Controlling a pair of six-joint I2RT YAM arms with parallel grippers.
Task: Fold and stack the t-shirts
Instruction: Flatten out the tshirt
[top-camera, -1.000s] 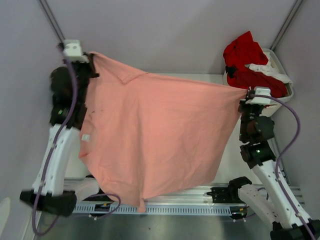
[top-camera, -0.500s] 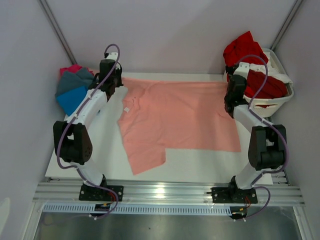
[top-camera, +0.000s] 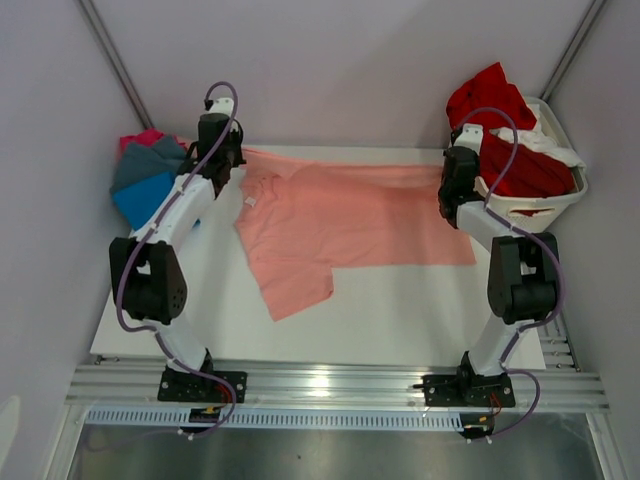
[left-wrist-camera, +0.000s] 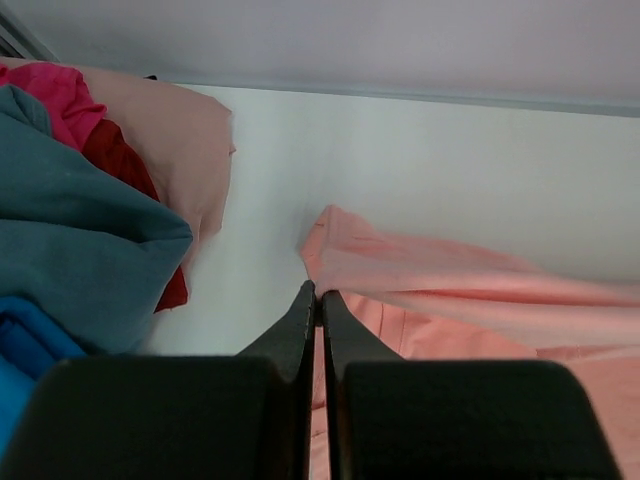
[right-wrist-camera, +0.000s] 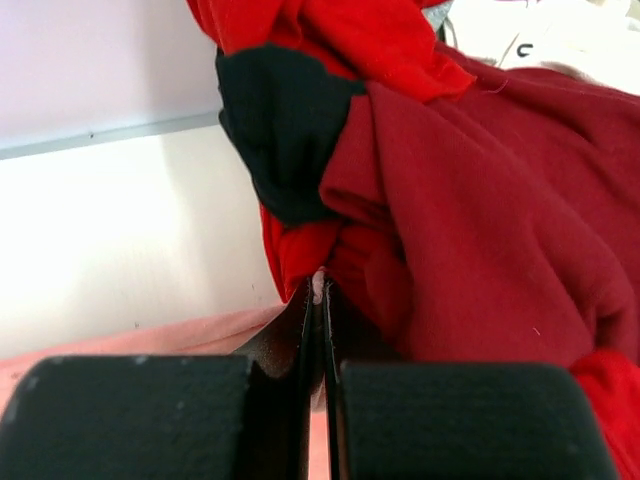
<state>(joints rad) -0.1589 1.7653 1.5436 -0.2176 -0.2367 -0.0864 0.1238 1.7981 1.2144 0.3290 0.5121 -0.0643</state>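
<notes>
The salmon-pink t-shirt (top-camera: 340, 225) lies spread on the white table (top-camera: 400, 310), one sleeve pointing to the near left. My left gripper (top-camera: 232, 160) is shut on its far left corner, well above the table; the left wrist view shows cloth (left-wrist-camera: 480, 300) pinched between the closed fingers (left-wrist-camera: 320, 292). My right gripper (top-camera: 450, 185) is shut on the far right corner, beside the basket; the right wrist view shows a sliver of pale cloth between the closed fingers (right-wrist-camera: 320, 285) and salmon cloth (right-wrist-camera: 150, 340) below.
A pile of shirts sits at the far left: magenta (top-camera: 140, 137), grey (top-camera: 150, 160), bright blue (top-camera: 145, 200), with pale pink (left-wrist-camera: 180, 140) in the left wrist view. The white laundry basket (top-camera: 560, 205) at the far right holds red shirts (top-camera: 500, 110) and white cloth (top-camera: 545, 140).
The shirt hung spread in the air a second ago. Both grippers swung it down and away, laid it on the table, and have since drawn it farther back.
</notes>
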